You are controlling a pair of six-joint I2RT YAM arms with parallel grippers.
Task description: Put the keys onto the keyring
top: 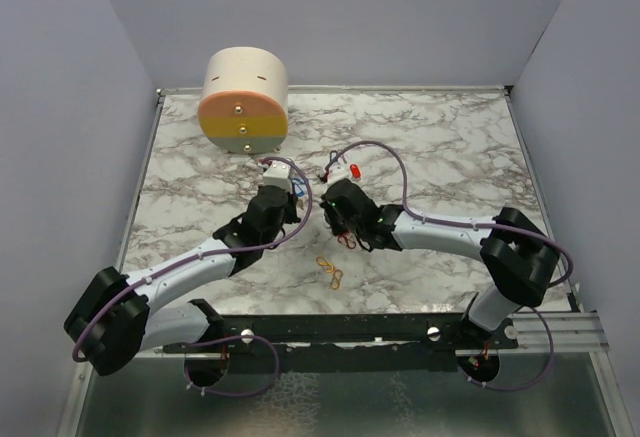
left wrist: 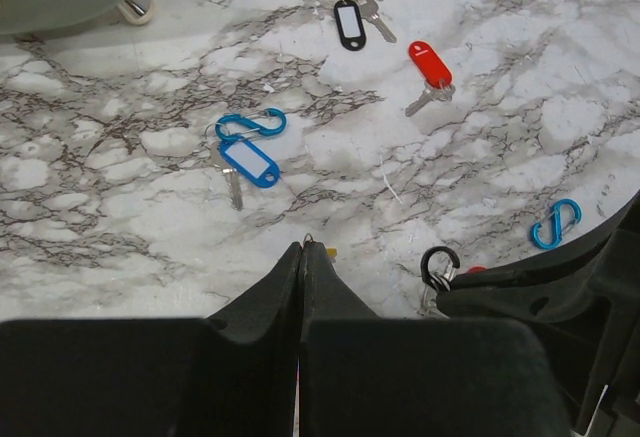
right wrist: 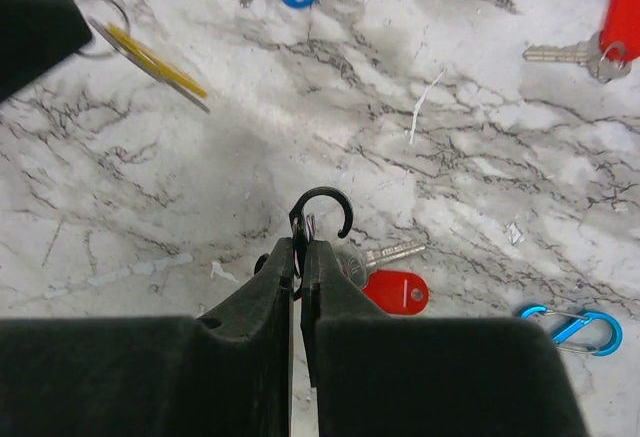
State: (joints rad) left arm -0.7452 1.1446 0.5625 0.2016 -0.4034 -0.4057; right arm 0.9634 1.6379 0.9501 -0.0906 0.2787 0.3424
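Grey walls are standing around a marble table, and little coloured keys are lying all over it. Both arms are reaching in to the middle, and their tips are close together.

The right gripper is squeezing tight on a black clip, with the hook end poking out in front of its fingers. A red tag with a silver key is lying just under it and seems to be hanging on that clip already.

The left gripper is pressed together too. It is pinching a yellow tag up at its thin ring, so the tag is sticking out over the table, well off to the side of the clip.

So the robot looks to be adding the yellow one now. Next, the ring needs to be brought over to the hook and slid through its small opening. Both pieces are tiny, so the arms must line them up very carefully.

A blue tag, a black tag, another red tag and an orange clip are waiting on the table.
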